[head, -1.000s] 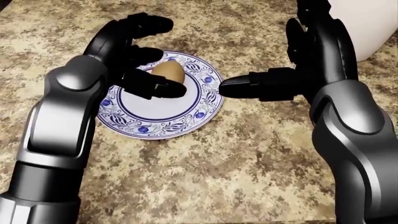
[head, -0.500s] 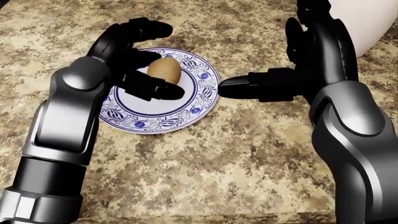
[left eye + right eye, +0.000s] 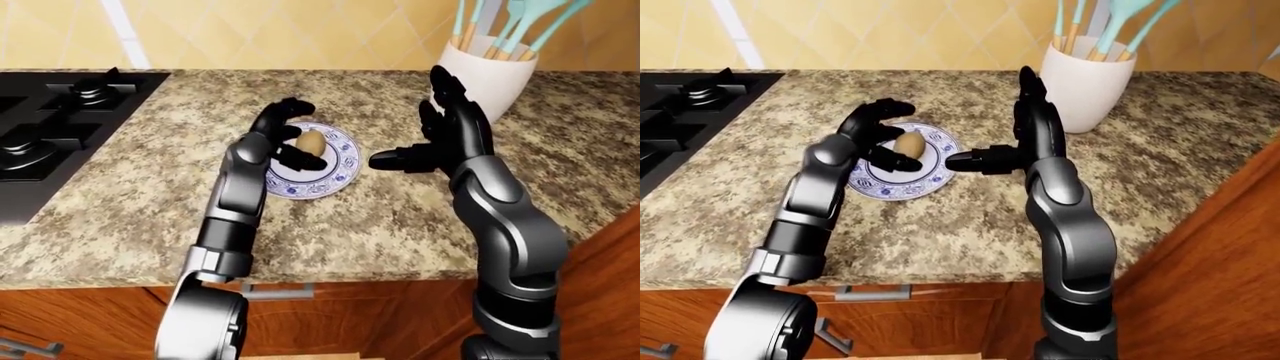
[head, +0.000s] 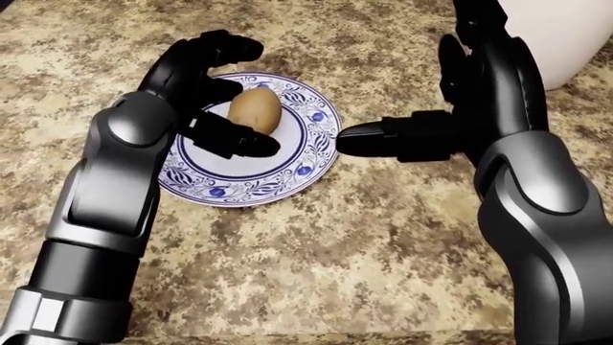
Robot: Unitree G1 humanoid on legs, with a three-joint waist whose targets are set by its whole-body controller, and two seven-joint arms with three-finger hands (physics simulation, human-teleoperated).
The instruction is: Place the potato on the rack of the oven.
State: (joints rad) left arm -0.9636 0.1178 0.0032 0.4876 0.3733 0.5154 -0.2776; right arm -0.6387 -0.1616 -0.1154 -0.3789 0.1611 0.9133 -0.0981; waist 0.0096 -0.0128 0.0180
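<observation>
Left hand: your left hand (image 4: 206,93) sits over the left side of the plate (image 4: 287,176), fingers (image 4: 235,141) curled but spread, cupping the potato (image 4: 255,111) without closing on it. One finger arcs above the potato at the top of the head view; another lies across the plate just below it.
Right hand: your right hand (image 4: 450,115) stands spread and upright to the right of the plate, one finger (image 4: 383,136) pointing left with its tip near the plate's right rim, apart from the potato.
Potato: it rests on the plate, on the countertop (image 4: 316,251), a little above the plate's middle in the head view.
Long axis: it seems to run up and down in the head view, slightly tilted, so the broad sides face left and right.
Nearer hand: the left, clearly. The potato lies just to the right of its palm, inside the curl. Whether any finger already touches it, you cannot tell from these views.
Coming move: likely a closing of the left fingers round the potato's short width; the right would have to cross the rim to help.
Risk: a rounded potato on a smooth plate may roll right, toward the open side.
Oven: not in view; only the hob (image 3: 50,135) shows, at the left of the left-eye view.
</observation>
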